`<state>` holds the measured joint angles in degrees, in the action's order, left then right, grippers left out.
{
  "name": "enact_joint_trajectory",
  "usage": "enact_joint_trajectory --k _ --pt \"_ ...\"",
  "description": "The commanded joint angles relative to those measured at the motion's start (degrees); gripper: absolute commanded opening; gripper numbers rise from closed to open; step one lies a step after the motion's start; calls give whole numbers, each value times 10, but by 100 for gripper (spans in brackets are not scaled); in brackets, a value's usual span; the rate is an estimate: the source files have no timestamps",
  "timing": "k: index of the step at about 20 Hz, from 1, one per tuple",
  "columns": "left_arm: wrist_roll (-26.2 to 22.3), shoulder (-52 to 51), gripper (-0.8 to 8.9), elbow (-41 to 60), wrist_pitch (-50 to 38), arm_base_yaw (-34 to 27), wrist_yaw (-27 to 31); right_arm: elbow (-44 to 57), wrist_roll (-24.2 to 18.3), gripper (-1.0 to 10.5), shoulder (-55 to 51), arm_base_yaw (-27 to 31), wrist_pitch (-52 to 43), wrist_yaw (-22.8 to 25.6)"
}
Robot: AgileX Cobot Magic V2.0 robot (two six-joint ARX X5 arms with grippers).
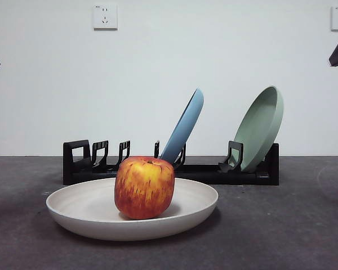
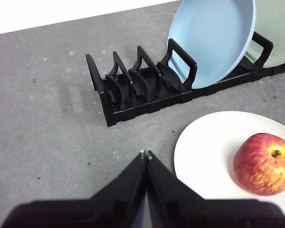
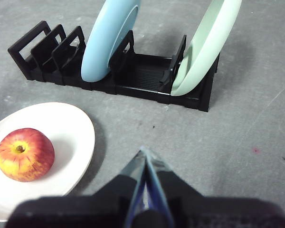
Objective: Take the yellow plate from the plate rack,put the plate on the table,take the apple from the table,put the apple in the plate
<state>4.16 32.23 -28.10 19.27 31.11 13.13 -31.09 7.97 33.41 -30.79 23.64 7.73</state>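
Task is looking done from here: the apple (image 1: 144, 187) is sitting upright, stem dimple up, inside the yellow plate (image 1: 90, 208), and the plate is lying flat on the bench (image 1: 281, 225) just in front of the plate rack (image 1: 79, 160), toward the near edge. Rack is still carrying the blue plate (image 1: 186, 126) and the pale green plate (image 1: 260, 126), both leaning in their slots; the other slots are standing empty. Left hand (image 2: 146, 153) is hovering over bare bench beside the plate, jaws pressed together, gripping nothing. Right hand (image 3: 143, 151) is doing the same on the other side, jaws together, empty. My read: nothing is left to place, so the next move is only calling for both arms parking clear. No brand, label or readable writing is showing anywhere.
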Motion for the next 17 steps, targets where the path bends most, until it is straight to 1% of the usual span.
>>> enact_joint_trajectory --k 1,4,6,8,11,13,15,17 --pt "6 -1 -3 0 -1 -2 1 3 6 1 0 0 -4 2" --pt "6 -6 -3 0 3 -2 1 3 6 1 -1 0 -4 2" --pt "5 -33 -3 0 6 -15 -1 3 6 1 -1 0 -4 1" --pt "-9 -66 -3 0 5 -45 -1 3 6 1 0 0 -4 2" --pt "-8 -112 -3 3 0 -129 -5 3 6 1 0 0 -4 2" --pt "-19 -133 -3 19 -18 -186 -45 3 6 1 -1 0 -4 2" --pt "-41 -156 -3 51 -43 -228 -89 3 6 1 -1 0 -4 2" --pt "-54 -184 -3 95 -79 -252 -125 3 6 1 0 0 -4 2"
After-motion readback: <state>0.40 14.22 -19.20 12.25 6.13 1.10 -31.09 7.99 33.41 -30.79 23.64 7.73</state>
